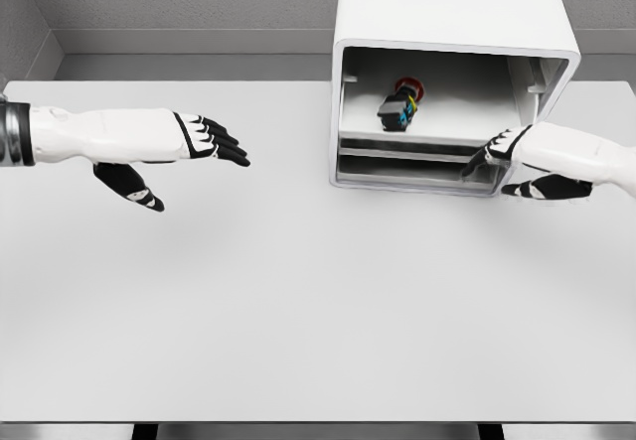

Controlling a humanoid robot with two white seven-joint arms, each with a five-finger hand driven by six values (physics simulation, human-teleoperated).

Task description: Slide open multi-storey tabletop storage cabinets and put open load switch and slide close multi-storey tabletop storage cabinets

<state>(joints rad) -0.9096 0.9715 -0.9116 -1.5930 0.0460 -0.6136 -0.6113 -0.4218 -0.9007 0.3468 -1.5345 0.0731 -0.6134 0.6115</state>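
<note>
A white tabletop storage cabinet (pixel 452 18) stands at the back right of the table, its front open. On its upper shelf lies the load switch (pixel 400 105), dark with a red knob and a yellow mark. My right hand (pixel 507 162) is at the cabinet's lower right front corner, fingertips (pixel 475 164) touching the front edge of the lower drawer; the fingers are extended and hold nothing. My left hand (pixel 204 147) hovers over the table at the left, far from the cabinet, fingers stretched out flat and thumb hanging down.
The white table (pixel 298 301) spreads wide in front of the cabinet. A grey wall runs behind it. The table's front edge lies near the bottom of the view.
</note>
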